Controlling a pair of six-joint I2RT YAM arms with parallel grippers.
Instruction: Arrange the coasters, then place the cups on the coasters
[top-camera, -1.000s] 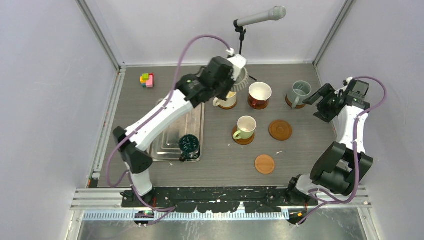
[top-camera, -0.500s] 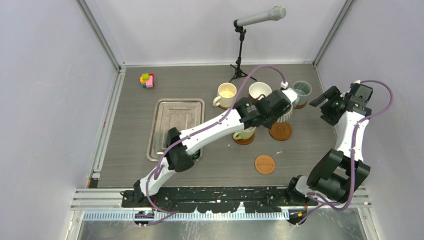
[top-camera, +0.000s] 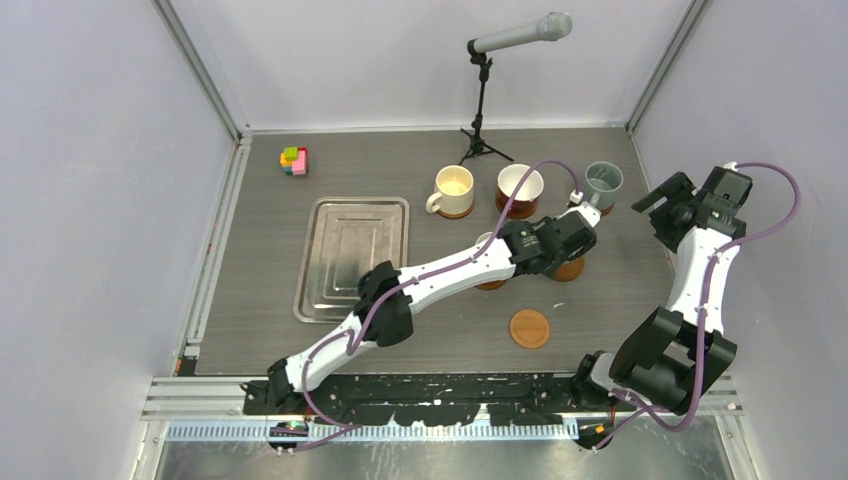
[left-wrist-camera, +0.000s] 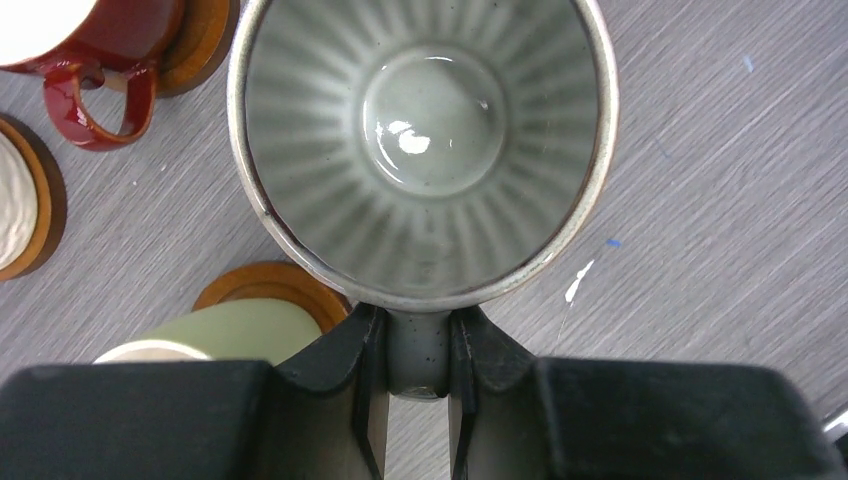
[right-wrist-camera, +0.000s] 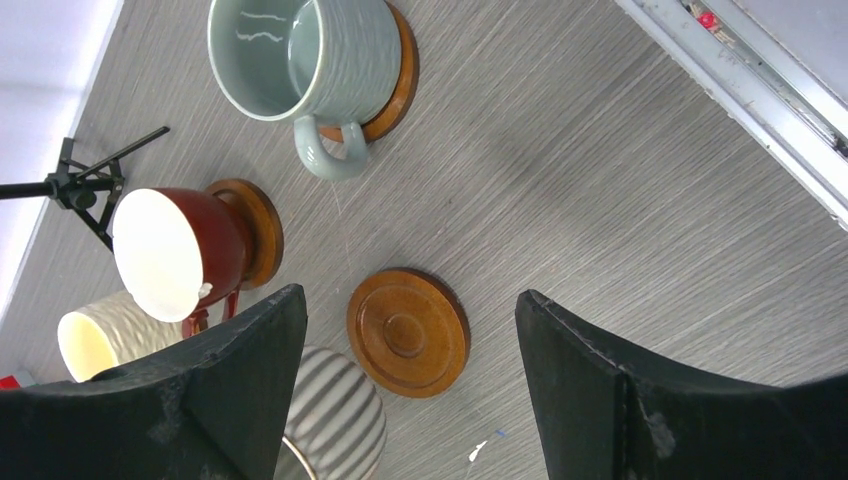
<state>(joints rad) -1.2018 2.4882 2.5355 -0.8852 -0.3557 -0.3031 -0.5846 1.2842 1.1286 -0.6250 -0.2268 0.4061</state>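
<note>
Currently, ribbed cup (left-wrist-camera: 425, 140) is clamped by its handle in left tool (left-wrist-camera: 418, 348), just lower-left of bare coaster (right-wrist-camera: 408, 332) in right wrist view.

The ribbed silver-grey cup (left-wrist-camera: 425, 150) is being held upright by its handle beside a bare coaster (right-wrist-camera: 408, 332). The cream cup (top-camera: 452, 188), red-brown cup (top-camera: 520, 186) and grey-blue cup (top-camera: 604, 180) are sitting on coasters farther back. A second bare coaster (top-camera: 529, 328) is lying nearer.
</note>
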